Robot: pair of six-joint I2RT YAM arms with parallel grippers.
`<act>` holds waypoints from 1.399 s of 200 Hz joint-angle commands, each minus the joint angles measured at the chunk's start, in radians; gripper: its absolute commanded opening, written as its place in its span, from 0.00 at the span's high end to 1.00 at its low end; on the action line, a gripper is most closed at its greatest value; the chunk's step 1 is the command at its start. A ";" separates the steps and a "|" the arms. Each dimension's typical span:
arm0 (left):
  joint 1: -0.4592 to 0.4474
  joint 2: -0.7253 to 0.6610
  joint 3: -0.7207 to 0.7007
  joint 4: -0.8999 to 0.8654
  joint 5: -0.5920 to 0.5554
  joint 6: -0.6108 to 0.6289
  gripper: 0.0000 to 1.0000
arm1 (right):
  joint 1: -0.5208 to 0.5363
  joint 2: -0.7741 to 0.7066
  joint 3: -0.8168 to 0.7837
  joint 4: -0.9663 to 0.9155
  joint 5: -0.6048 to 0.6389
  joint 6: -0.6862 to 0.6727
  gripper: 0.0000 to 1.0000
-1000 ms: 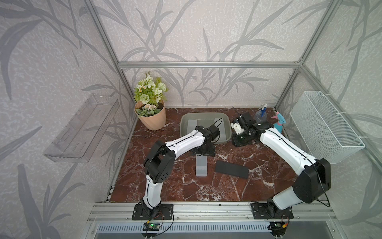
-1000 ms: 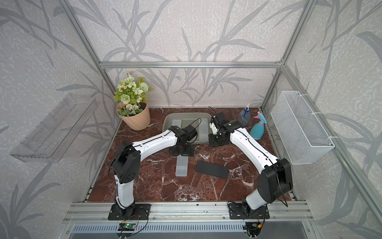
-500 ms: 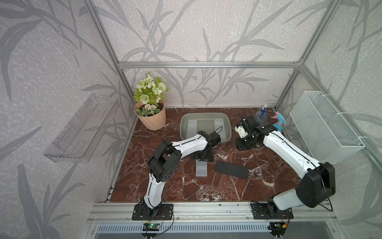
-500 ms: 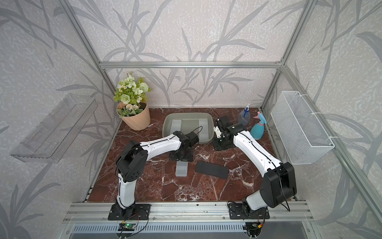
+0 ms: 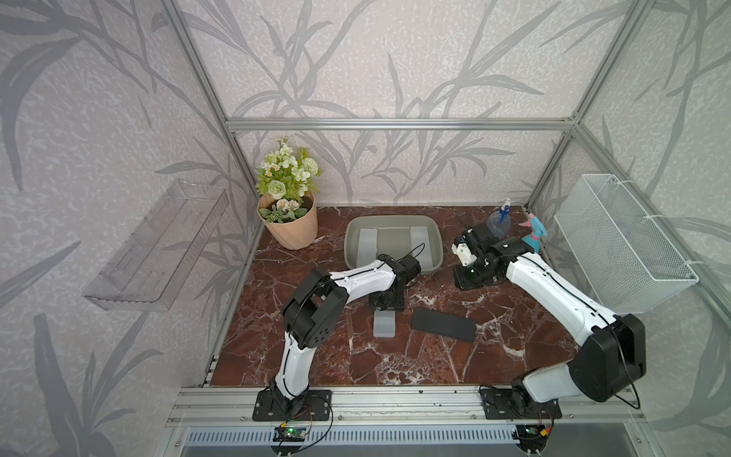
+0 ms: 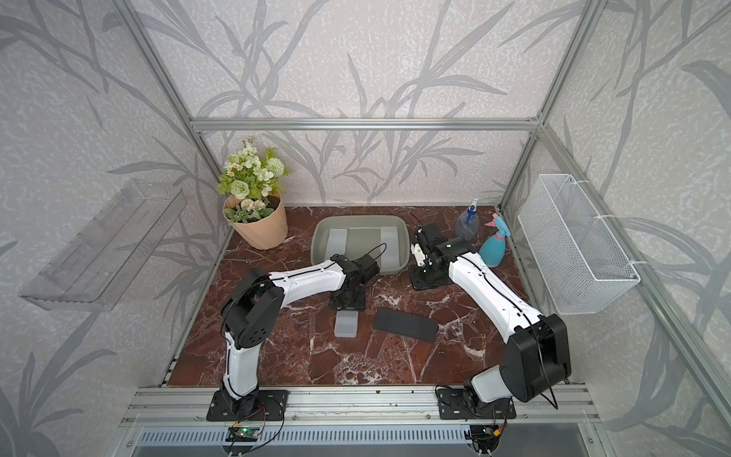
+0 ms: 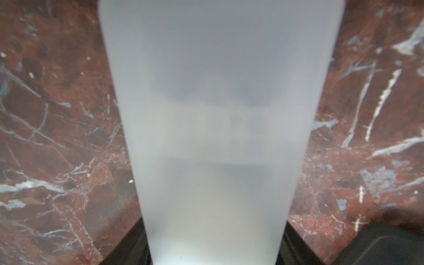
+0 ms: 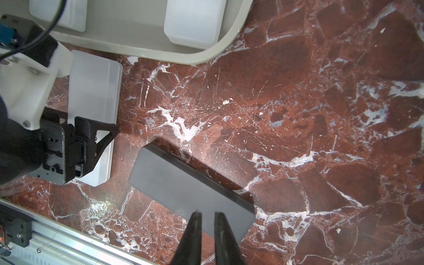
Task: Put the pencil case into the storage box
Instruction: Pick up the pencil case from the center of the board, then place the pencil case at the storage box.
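Two frosted pencil cases (image 5: 368,243) lie in the storage box (image 5: 391,218). A third case (image 5: 384,324) sits on the tabletop (image 5: 395,364), the left gripper (image 5: 386,308) straddling it, pinch unclear. Right gripper (image 8: 207,218) fingers (image 8: 195,229) are nearly closed, empty. Likely next: clamp, lift.

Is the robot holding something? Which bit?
Right pincer: nothing. Left pincer straddles the frosted pencil case around its middle; a firm grip cannot be told.

Grey leaf-print wallpaper (image 5: 395,59) on three walls, all well apart from right gripper (image 8: 207,216) jaws. Aluminium frame posts (image 5: 395,124). Red-brown, white-veined marble tabletop (image 8: 298,114) beneath jaws. Soft, even light.
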 commanded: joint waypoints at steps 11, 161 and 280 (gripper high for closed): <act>0.005 -0.028 0.003 -0.045 -0.005 0.025 0.41 | -0.005 -0.024 -0.002 -0.018 0.012 -0.012 0.84; 0.214 0.448 1.278 -0.480 0.043 0.247 0.39 | -0.020 0.025 0.036 0.026 -0.027 -0.005 0.84; 0.307 0.521 1.164 -0.214 0.129 0.265 0.38 | -0.020 0.060 0.043 0.033 -0.048 0.009 0.84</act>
